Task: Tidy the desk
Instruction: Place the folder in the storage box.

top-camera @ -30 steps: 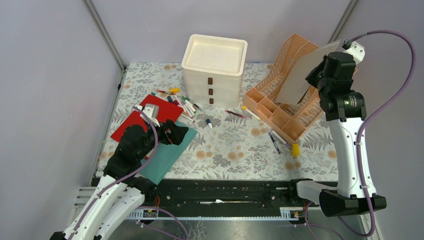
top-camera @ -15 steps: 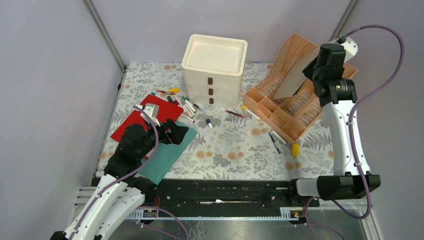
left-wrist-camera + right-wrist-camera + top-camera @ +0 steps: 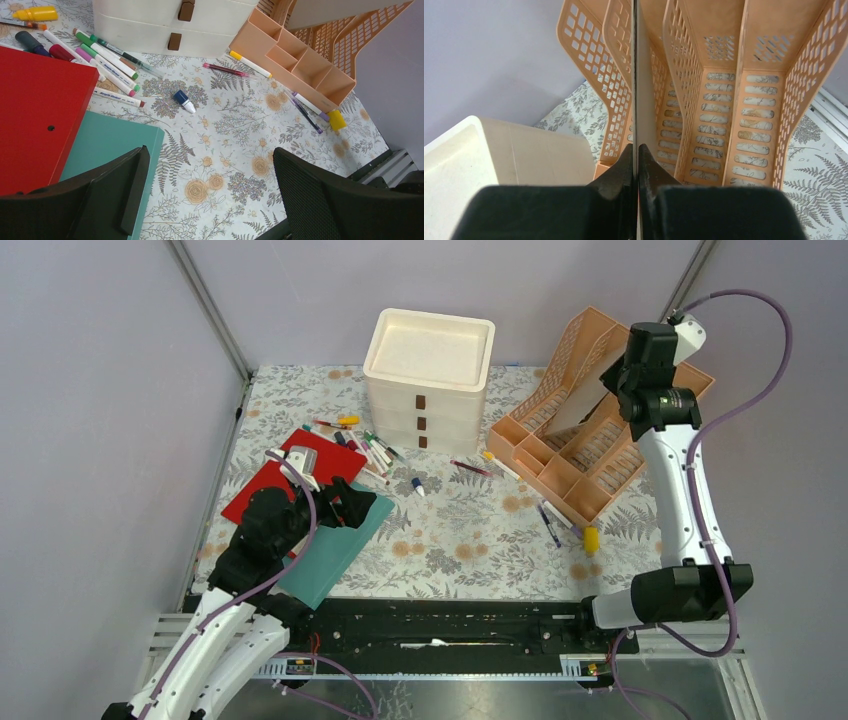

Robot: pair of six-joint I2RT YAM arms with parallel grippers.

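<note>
Barely noticed any change on the left: found the left end effector (image 3: 210, 167) spread open and empty, hovering above a teal folder (image 3: 107, 150) overlapped by a red folder (image 3: 40, 100), exactly as a second before. Counted a scatter of pens (image 3: 107, 62) loose on the counter (image 3: 220, 150), just right of the folders. Passed a cream drawer unit (image 3: 428, 375) at the back, with all three drawers shut and the contents hidden.

Further right, met an orange organiser (image 3: 560, 465), its small front compartments apparently bare. Spotted a few more pens (image 3: 548, 520) outside it, near its front edge.

Saw the real change at the far right. Found the right end effector (image 3: 635, 150) pinched tight on a grey sheet (image 3: 585, 400). Had been held higher and more face-on a second earlier; now lowered and turned edge-on, with the bottom edge down inside a left-hand slot of the organiser's upright rack (image 3: 724, 125). Saw nothing in the neighbouring slots. Judged the filing of the sheet nearly done, with only the release left. Judged the folders and pens untouched so far.
</note>
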